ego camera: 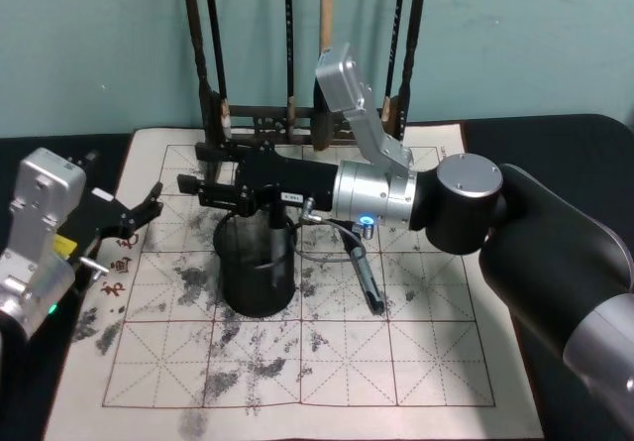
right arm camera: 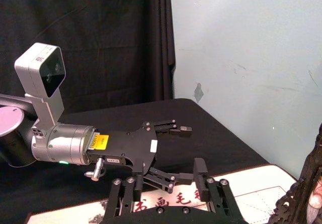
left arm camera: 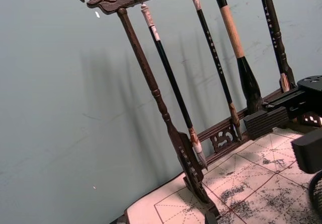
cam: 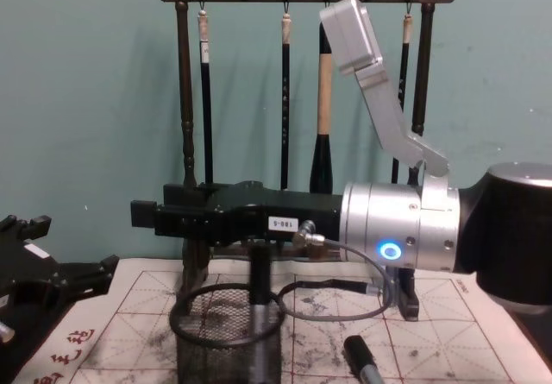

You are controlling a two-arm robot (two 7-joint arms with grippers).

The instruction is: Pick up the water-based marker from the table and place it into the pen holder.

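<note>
The dark table [ego camera: 555, 134] carries a cream mat [ego camera: 416, 362] with red grid lines. On the mat, the wooden brush rack [ego camera: 213, 149] stands at the far edge, the pen holder [ego camera: 256, 282] near the middle, and a dark pen [ego camera: 367, 282] lies just beside it.

Wooden brush rack [cam: 183, 99] w/ hanging brushes [cam: 325, 91] at back; teal wall [cam: 78, 99] behind.

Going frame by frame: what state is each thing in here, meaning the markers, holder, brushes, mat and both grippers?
standing marker: upright inside the holder, top above the rim
pen holder: upright on the mat
lying marker: flat on the mat, right of the holder
brushes: hanging from the brush rack
calligraphy mat: flat, ink-smudged
left gripper: open, empty, at the mat's left edge
right gripper: stretched level above the holder
</note>
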